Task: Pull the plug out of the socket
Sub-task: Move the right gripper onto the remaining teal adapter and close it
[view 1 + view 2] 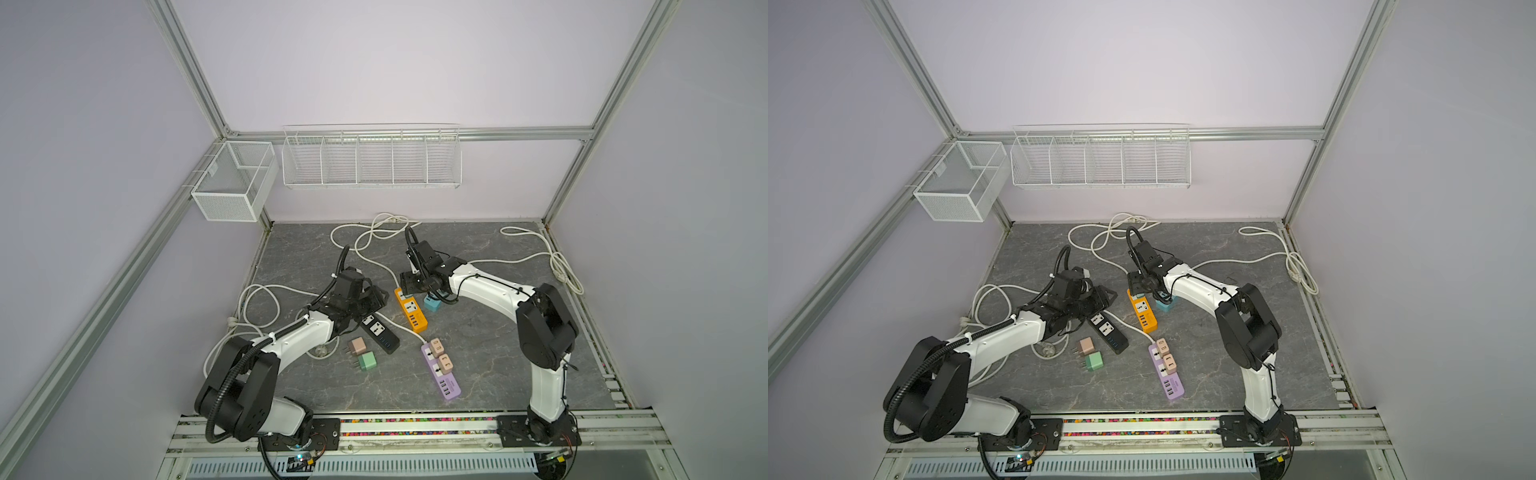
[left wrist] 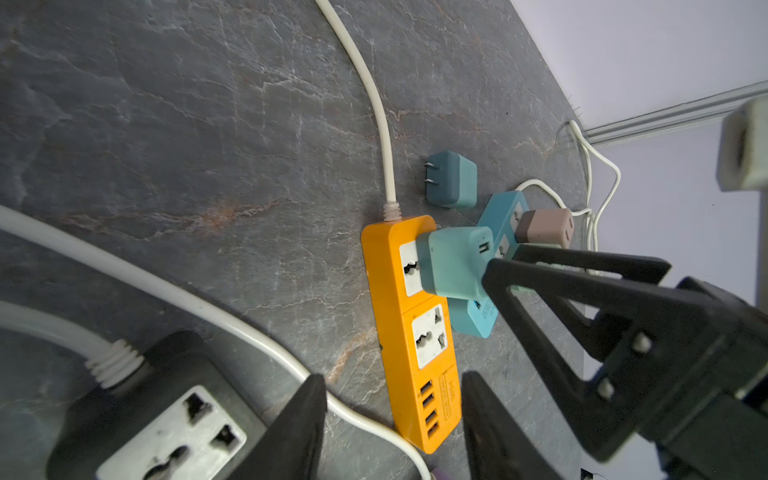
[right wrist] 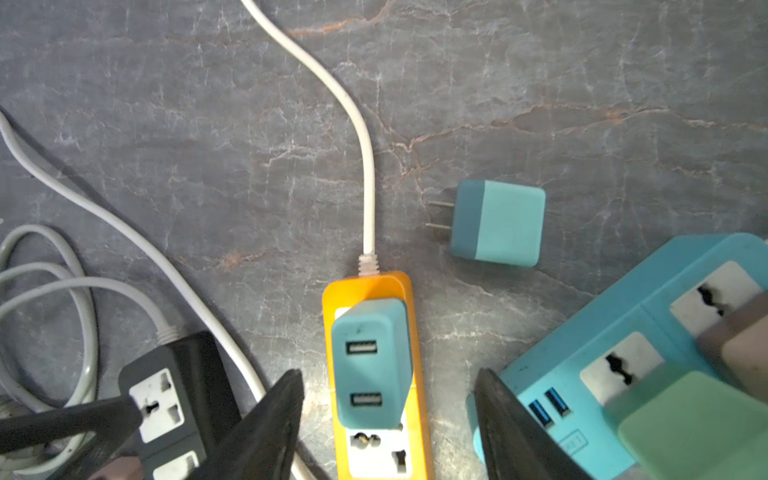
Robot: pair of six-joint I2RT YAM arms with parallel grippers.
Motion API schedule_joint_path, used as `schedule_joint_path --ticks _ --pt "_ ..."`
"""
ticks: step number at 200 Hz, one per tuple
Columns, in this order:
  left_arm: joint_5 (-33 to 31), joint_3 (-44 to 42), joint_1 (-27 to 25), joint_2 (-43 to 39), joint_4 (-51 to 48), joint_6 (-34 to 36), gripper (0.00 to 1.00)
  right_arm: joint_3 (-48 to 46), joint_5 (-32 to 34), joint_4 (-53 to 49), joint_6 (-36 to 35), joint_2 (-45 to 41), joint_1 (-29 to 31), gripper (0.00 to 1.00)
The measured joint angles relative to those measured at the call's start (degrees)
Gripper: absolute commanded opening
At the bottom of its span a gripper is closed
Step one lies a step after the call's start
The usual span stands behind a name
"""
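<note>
- Grey marbled tabletop [image 1: 478,332], lilac walls; the plug [image 3: 372,365] sits in the orange strip [image 2: 384,291], in the socket nearest its cord.
- My right gripper [image 3: 388,376] hangs over the plug, jaws spread to either side and touching nothing.
- My left gripper [image 2: 392,376] is spread too and empty, by the black strip [image 2: 166,432].
- I judge the plug light, hard and smooth, so it could slip. I would pinch its two flat sides low down and pull straight out to spare the prongs.
- The orange strip looks light as well and may lift with the plug, so pinning it down would help.
- Mesh basket [image 1: 224,203] and wire rack [image 1: 372,183] on the wall look empty.
- Purple strip [image 1: 451,390] carries two pink plugs [image 1: 445,365].
</note>
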Motion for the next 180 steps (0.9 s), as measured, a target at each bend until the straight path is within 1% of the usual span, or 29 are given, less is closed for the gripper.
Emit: schedule_joint_path --ticks 53,95,180 --pt "0.2 0.0 -1.1 3.9 1.9 -0.5 0.55 0.0 1.9 -1.0 -0.8 0.0 1.1 0.68" --pt "0.1 0.4 -1.1 6.7 3.3 -1.1 0.55 3.7 3.1 -2.3 -2.3 1.7 1.2 0.66" --pt "0.0 2.9 -1.1 11.4 5.3 -2.0 0.55 7.6 4.0 -3.8 -4.2 7.6 1.6 0.57"
